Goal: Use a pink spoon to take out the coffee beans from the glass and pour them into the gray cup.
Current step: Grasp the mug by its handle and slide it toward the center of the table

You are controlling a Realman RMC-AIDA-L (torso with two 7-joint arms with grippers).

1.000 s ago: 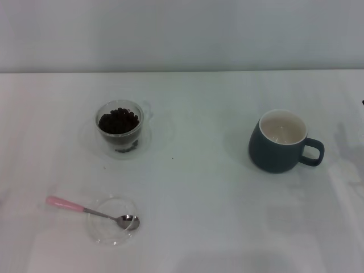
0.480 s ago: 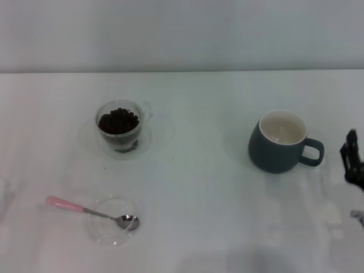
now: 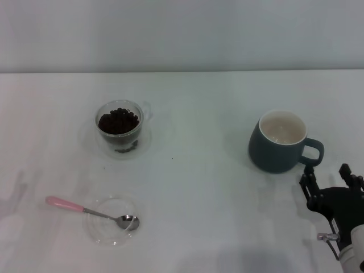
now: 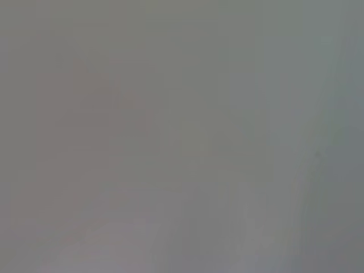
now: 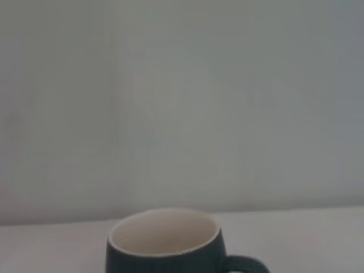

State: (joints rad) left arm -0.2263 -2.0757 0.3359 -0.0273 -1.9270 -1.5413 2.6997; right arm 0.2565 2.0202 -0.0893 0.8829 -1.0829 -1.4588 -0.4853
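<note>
While nothing is yet gripped, judged as opening step: approach, before any scooping. Right gripper seen at near right of table, just near-right of gray cup, fingers spread apart and empty, pointing toward the far side. Left gripper not seen in head view; left wrist view blank grey, so finger state cannot be told. Pink spoon lying untouched at near left, bowl resting in flat clear dish, pink handle pointing left off the dish rim. Glass at far left, upright, holding coffee beans heaped nearly to the rim; a few dark specks noted on the table near it, too small to identify. Gray cup at right, upright, handle turned right, cream inside looking empty; same cup also seen in right wrist view, rim and handle only. Spoon and glass both well apart from right gripper; cup close to it. Next move, by judgement: right gripper closes on the gray cup; spoon still needs a pinch on the thin pink handle, lifted clear of the dish without tipping it; left arm better placed for that, right gripper plausibly placed to steady the cup. Count: one spoon, one glass, one gray cup, one clear dish, one heap of many beans, one gripper visible.
</note>
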